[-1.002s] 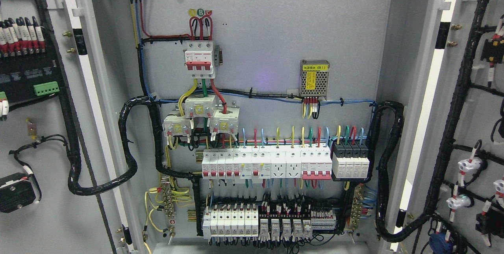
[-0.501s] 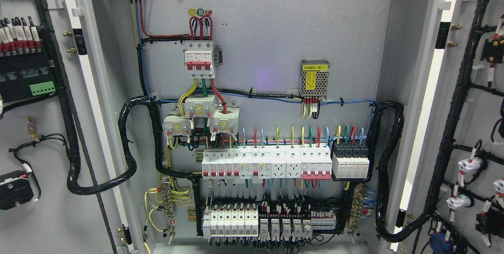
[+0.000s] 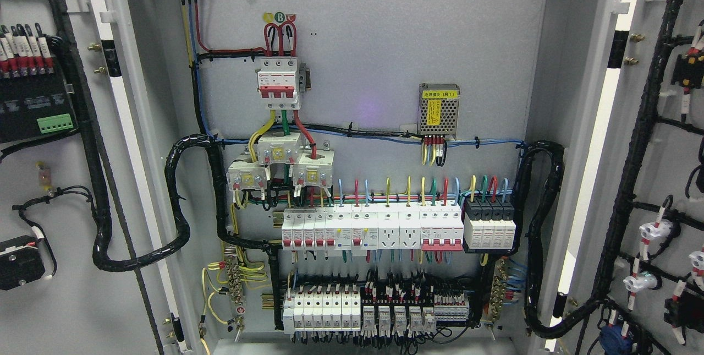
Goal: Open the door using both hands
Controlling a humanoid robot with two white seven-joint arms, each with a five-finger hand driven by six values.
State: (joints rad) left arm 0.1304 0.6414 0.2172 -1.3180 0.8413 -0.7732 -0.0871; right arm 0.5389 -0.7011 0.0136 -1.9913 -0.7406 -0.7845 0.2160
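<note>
Both doors of the grey electrical cabinet stand swung wide. The left door [image 3: 60, 300] fills the picture's left edge, its inner face carrying black modules, a green terminal block and a black cable loom. The right door [image 3: 668, 190] fills the right edge, with black looms and white-and-red connectors on its inner face. Between them the cabinet's back panel [image 3: 385, 41] lies fully exposed. Neither of my hands nor arms shows anywhere in the head view.
On the panel sit a red-and-white main breaker [image 3: 279, 82], a small power supply [image 3: 439, 108], a row of white breakers [image 3: 374, 227] and lower relays [image 3: 379, 311]. Thick black corrugated looms [image 3: 176, 201] run from the panel to each door.
The left door has swung slightly further outward: its modules and green terminal block have drifted left and a little up. The right door and panel look unchanged.
</note>
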